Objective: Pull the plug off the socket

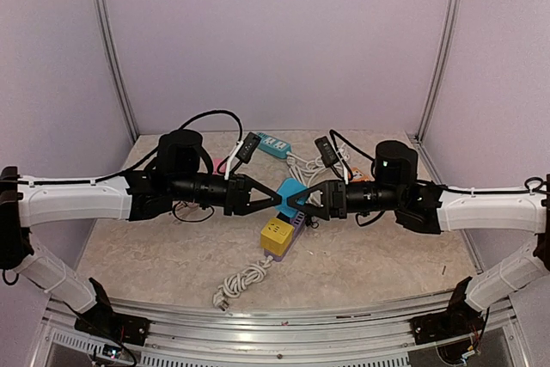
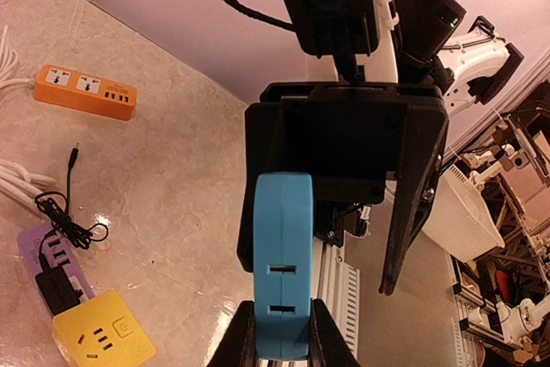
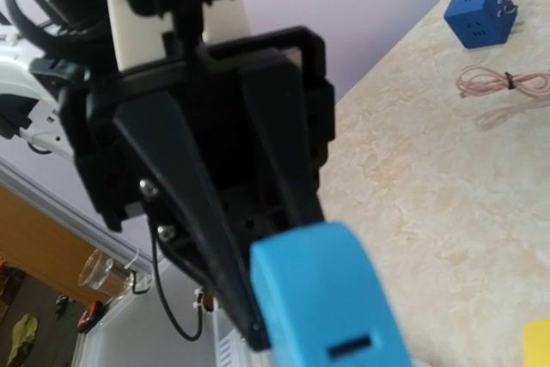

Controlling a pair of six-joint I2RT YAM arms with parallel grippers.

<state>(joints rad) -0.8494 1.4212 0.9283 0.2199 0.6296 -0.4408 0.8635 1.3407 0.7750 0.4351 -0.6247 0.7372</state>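
Note:
A light-blue socket block (image 1: 292, 192) hangs in the air between my two arms over the middle of the table. My left gripper (image 1: 280, 199) is shut on its end; the left wrist view shows the block (image 2: 284, 255) pinched between both fingers (image 2: 331, 341), two empty slots facing the camera. My right gripper (image 1: 296, 201) faces it with jaws spread wider than the block, one finger (image 2: 404, 229) standing clear of it. In the right wrist view the block (image 3: 326, 298) fills the bottom and my right gripper's fingers are out of view. No plug shows in the block.
On the table below lie a yellow cube socket (image 1: 277, 235) and a purple strip (image 2: 43, 251) with a black adapter (image 2: 56, 290) in it. There are also an orange strip (image 2: 86, 92), a teal strip (image 1: 275, 145), a blue cube (image 3: 481, 10) and a coiled white cable (image 1: 241, 281).

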